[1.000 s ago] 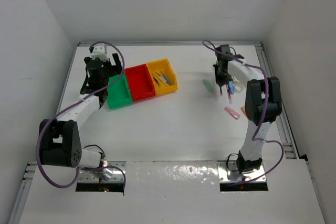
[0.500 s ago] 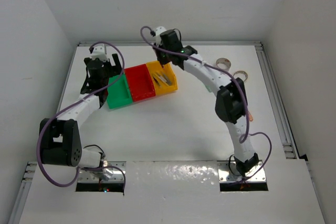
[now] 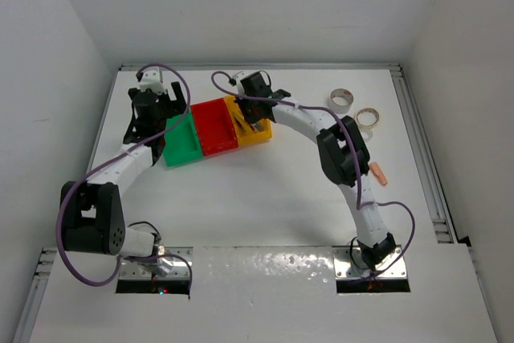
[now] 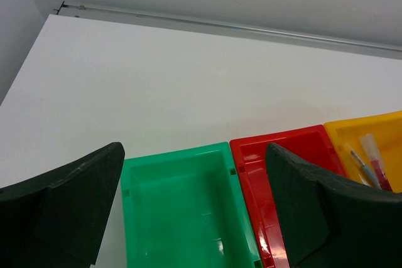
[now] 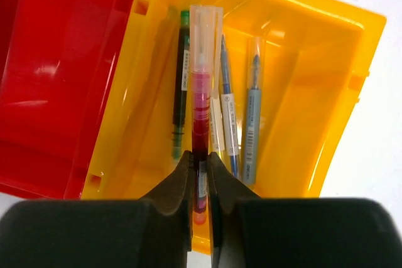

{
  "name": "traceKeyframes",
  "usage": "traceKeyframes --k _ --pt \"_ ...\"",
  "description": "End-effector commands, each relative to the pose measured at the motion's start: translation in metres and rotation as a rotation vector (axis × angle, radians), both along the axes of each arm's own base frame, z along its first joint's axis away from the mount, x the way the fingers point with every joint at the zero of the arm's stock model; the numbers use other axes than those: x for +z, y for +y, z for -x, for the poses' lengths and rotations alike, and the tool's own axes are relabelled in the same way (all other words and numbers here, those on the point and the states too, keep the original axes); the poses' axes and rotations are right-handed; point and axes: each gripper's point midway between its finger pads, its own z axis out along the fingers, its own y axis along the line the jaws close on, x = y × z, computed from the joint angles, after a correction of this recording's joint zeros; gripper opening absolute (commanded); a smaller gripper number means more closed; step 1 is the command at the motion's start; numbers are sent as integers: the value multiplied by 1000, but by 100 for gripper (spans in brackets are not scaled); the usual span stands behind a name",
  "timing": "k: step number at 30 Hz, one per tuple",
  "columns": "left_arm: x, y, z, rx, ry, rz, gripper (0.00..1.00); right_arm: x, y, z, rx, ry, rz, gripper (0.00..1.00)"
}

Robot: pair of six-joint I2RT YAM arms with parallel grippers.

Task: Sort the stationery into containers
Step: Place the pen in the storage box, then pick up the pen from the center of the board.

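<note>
The task is judged to be partly done. The right tool (image 5: 200, 162) is clenched on a red pen (image 5: 201, 92) with a clear cap, which is held over the yellow bin (image 5: 301, 61) and is not yet set down. In that bin a green pen (image 5: 181, 80), a blue pen (image 5: 226, 101) and a grey-blue pen (image 5: 251, 117) are seen lying side by side. A pale one may lie behind the held pen, but this cannot be told for certain. The green bin (image 4: 176, 218) is seen to be empty, and nothing is seen in the visible part of the red bin (image 4: 249, 177). The left tool (image 4: 193, 154) is released, its jaws wide apart, and is held above the green bin with nothing grasped.

Three bins are counted, joined in a row toward the far left part of the surface (image 3: 265, 198). Three tape rolls are counted near the far right corner, a grey-white roll (image 3: 340, 100), a tan roll and a faint clear roll, close together. One pink-orange stick (image 3: 377, 173) is seen toward the right edge, just beside the right arm. No other loose stick can be made out; any further ones may be hidden by that arm. Left to be done, it is judged, are the release of the red pen and the sorting of the three rolls and the stick.
</note>
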Motion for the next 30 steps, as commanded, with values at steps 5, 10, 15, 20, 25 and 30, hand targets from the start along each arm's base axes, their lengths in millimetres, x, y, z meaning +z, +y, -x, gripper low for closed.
traceKeyframes --k 5,10,15,20,25,30 --pt "23 6 -4 12 -76 0 92 55 12 -18 8 -112 -68 45" --pt "21 6 -4 8 -72 5 92 153 -4 -21 -32 -237 -170 42" --pt "20 5 -5 4 -74 9 92 160 -108 -17 -271 -202 -157 2" --pt "18 6 -4 8 -76 10 92 76 -263 33 -673 82 26 35" --pt "12 5 -4 4 -68 26 92 19 -336 88 -838 277 114 44" --pt "12 3 -4 -8 -70 30 92 -8 -351 91 -850 323 109 58"
